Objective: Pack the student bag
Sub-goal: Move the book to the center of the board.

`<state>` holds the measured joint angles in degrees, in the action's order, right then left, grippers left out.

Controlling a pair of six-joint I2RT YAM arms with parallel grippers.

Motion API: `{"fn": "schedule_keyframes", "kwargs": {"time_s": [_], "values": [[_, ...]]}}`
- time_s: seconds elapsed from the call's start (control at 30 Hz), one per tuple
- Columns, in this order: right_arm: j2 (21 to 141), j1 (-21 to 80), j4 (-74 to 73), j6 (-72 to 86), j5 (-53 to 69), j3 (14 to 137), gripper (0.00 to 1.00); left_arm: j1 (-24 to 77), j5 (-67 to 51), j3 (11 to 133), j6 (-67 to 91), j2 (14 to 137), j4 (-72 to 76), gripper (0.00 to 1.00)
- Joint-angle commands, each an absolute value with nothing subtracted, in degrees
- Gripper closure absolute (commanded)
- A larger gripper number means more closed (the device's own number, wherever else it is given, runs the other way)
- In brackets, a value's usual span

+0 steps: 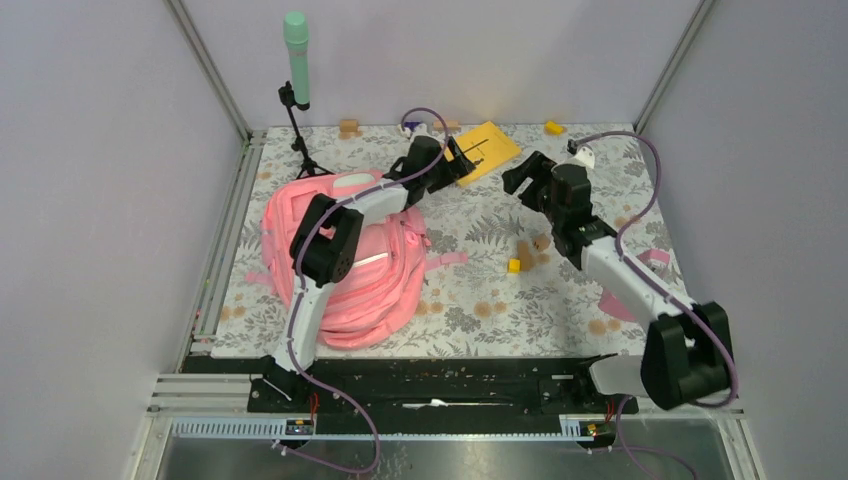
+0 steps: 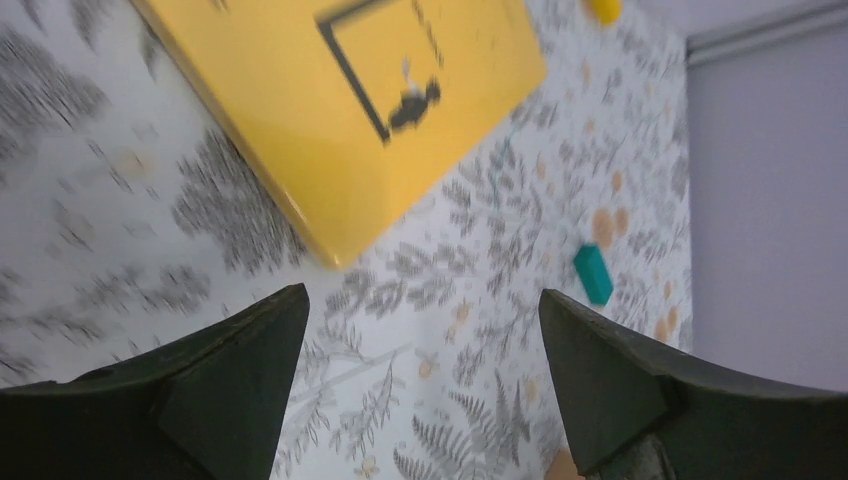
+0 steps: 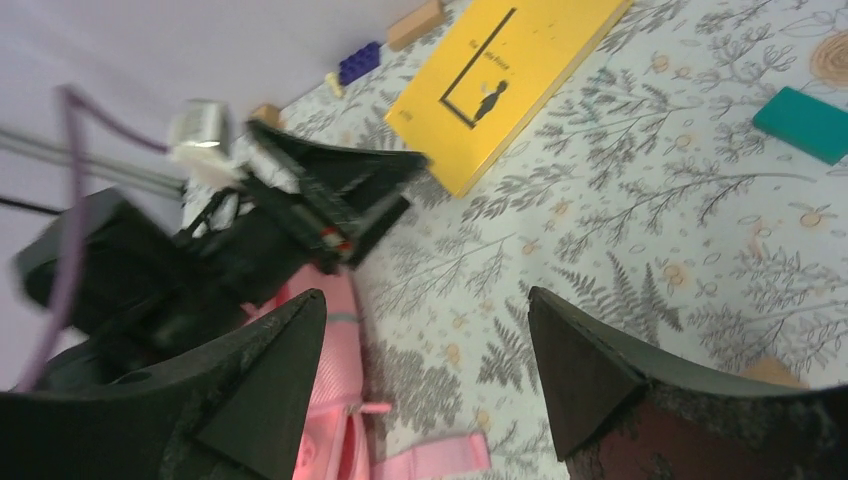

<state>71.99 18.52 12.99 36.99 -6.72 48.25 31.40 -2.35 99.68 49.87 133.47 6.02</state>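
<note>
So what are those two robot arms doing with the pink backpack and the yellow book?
They are meant to pack the pink backpack, which lies on the left side of the table. Nothing is held right now. The left gripper is open and points at the yellow book near the back, not gripping it yet. The right gripper is open too, hanging over the table close by. The book and some small blocks are outside the backpack.
</note>
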Motion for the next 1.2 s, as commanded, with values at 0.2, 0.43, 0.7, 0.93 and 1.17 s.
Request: {"fn": "schedule_keyframes", "kwargs": {"time_s": [0.2,0.43,0.7,0.93,1.17], "values": [[96.0,15.6,16.1,45.2,1.4,64.7,0.2,22.8,-4.8,117.4,50.5,141.3,5.6,0.12],[105.3,15.6,19.9,53.1,2.2,68.3,0.23,22.0,-3.4,125.6,56.4,149.6,6.2,0.12],[116.3,15.6,18.8,62.7,2.4,74.2,0.24,22.1,-4.3,129.7,60.8,155.0,8.1,0.12],[119.6,15.6,17.1,67.6,-0.8,75.4,0.27,22.6,-6.9,127.8,61.3,155.1,9.1,0.14],[116.9,14.4,17.9,65.4,-2.6,72.0,0.27,24.4,-11.3,123.7,59.7,152.5,12.9,0.14]]}}
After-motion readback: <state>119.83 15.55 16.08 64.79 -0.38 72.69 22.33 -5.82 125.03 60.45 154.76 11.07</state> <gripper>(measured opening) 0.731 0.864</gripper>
